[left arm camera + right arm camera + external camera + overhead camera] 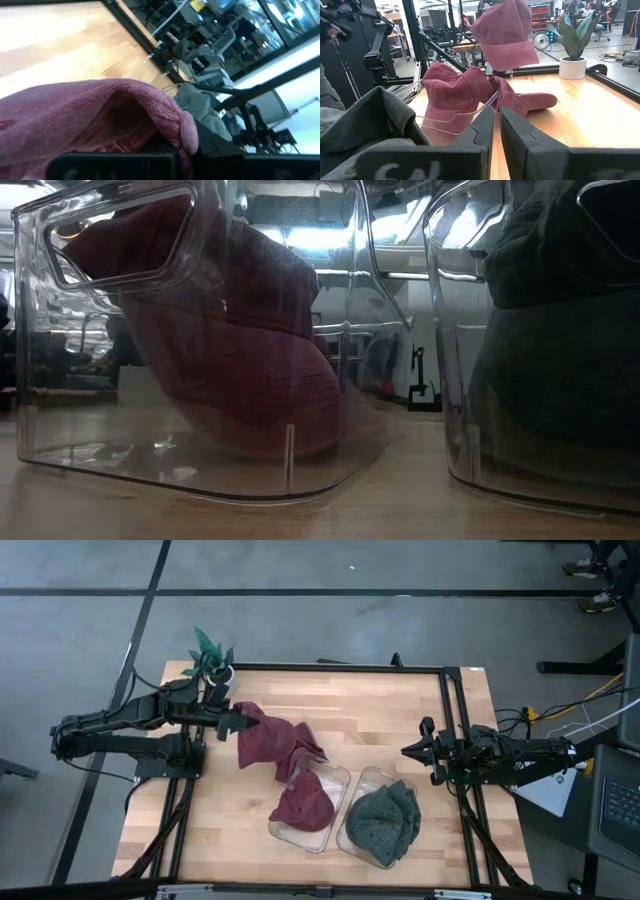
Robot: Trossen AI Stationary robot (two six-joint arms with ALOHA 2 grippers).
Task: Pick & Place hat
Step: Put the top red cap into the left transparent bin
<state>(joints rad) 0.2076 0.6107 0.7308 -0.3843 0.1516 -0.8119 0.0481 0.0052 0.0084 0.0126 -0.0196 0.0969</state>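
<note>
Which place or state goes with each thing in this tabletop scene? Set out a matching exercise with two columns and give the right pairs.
Things
1. Dark red cloth cap lifted off the table
2. Dark green cloth hat
3. Small green potted plant in a white pot
4. Right hand

Places or states
A. At the table's far left corner
B. In the right-side clear plastic bin
C. Held by the left hand
D. Waiting at the table's right edge, holding nothing

Pairs: 1-C, 2-B, 3-A, 4-D

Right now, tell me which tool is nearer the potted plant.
Left. The left tool sits just below the potted plant at the table's back-left corner, gripping a maroon hat. The right tool waits across the table, near the right edge.
</note>
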